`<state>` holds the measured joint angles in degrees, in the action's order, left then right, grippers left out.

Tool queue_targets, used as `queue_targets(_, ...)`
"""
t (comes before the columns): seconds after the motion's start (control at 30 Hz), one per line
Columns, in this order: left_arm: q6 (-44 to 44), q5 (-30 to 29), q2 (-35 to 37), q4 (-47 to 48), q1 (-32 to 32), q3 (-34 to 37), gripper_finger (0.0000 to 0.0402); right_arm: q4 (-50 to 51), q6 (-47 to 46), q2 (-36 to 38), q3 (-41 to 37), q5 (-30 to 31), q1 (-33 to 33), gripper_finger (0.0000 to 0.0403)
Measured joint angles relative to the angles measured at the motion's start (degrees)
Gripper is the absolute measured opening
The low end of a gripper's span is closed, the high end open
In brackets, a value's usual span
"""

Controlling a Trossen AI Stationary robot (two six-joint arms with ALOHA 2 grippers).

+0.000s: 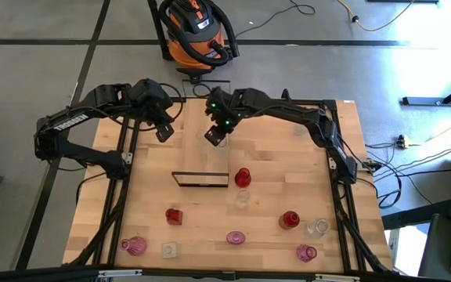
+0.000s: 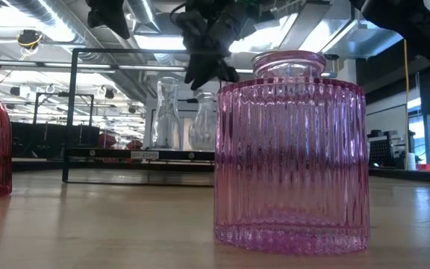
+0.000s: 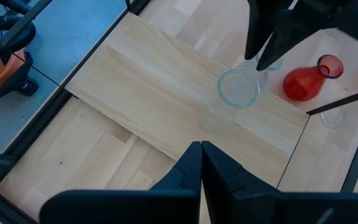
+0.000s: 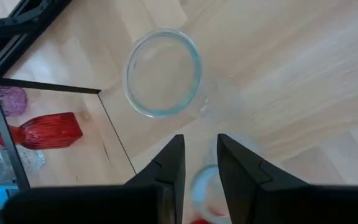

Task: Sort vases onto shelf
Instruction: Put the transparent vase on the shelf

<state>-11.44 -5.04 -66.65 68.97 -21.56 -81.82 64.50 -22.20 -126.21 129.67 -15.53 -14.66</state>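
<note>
In the low view's foreground a ribbed pink glass vase [image 2: 291, 153] waits on the bench [image 2: 95, 232]; behind stands the black-framed light-wood shelf [image 2: 140, 155]. Above the shelf at the high view's centre, the right end effector [image 4: 196, 163], fingers slightly spread, is just above a clear glass vase [image 4: 205, 180] beside another clear vase [image 4: 163, 73]. Leave it upright and rise straight; the left end effector [image 3: 201, 158] waits pressed together.

Lighting even and bright throughout. Low view: ceiling strip lights [image 2: 28, 33] glare; the near pink vase [image 2: 291, 153] is sharp, background soft. Shadows faint on the tabletop [image 1: 210, 223].

Overhead, table-level and two wrist views, all sharing the shelf [image 1: 202, 149].
</note>
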Motion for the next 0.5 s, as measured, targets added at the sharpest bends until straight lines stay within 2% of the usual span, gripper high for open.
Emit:
queue_targets(0.17,-0.7,0.0,0.0,0.0,0.0,0.0,0.0,6.8,1.6,0.0,2.5,2.1,0.0,0.0079)
queue_targets(0.4,-2.0,0.0,0.0,0.0,0.0,0.0,0.0,16.3,2.8,2.9,4.6,15.7,0.8,0.0079)
queue_targets(0.5,-2.0,0.0,0.0,0.0,0.0,0.0,0.0,18.2,2.7,3.3,4.6,15.6,0.8,0.0079)
